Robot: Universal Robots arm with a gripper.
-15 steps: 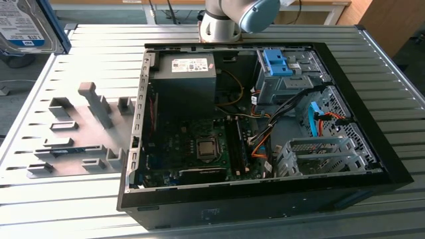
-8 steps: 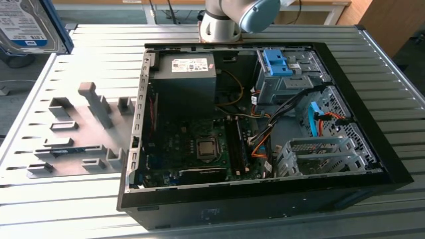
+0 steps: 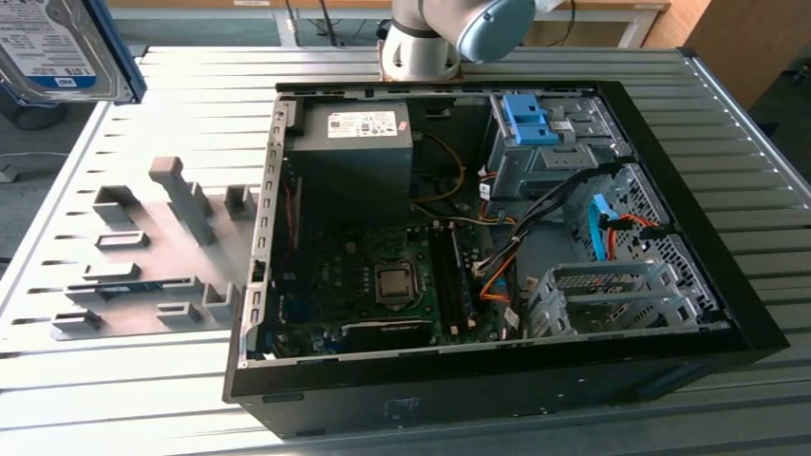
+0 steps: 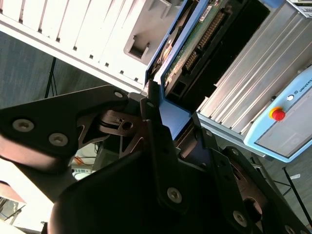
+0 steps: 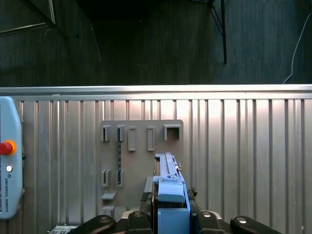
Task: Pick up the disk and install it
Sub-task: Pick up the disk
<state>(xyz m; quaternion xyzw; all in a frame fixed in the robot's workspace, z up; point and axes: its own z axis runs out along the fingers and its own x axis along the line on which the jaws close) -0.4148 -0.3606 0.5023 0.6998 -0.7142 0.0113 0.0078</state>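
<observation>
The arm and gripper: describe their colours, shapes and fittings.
In the exterior view the arm is a rounded silver-grey joint with a light blue cap. In the second wrist view the gripper is matt black, built from flat, angular linkage plates joined by silver screws and pivot pins, ending in slim dark fingers.

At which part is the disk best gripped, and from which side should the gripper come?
Grip the disk by the blue handle at its end, coming end-on: the handle is narrow and flat-sided, so jaws close across it. The gripper holds it so now.
</observation>
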